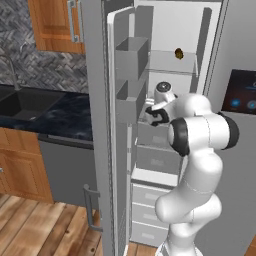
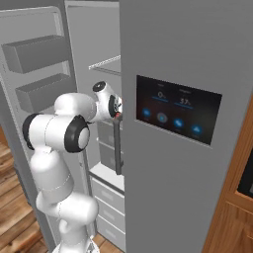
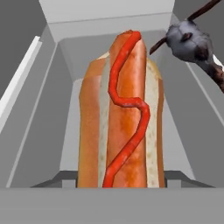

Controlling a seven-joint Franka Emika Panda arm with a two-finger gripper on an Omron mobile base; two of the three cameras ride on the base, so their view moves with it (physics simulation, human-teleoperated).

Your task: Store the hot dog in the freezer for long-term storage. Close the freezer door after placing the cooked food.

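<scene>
Inside the freezer (image 1: 172,30), past its swung-wide freezer door (image 1: 97,125), our gripper (image 3: 120,186) carries the hot dog (image 3: 122,113); the hot dog hides our fingertips, so their clench is unclear.

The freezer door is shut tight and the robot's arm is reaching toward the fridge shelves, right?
Not quite. The freezer door is swung wide open, not shut; the left base view shows its inner face with the grey bins. The rest holds: the arm does reach toward the shelves of the freezer.
</scene>
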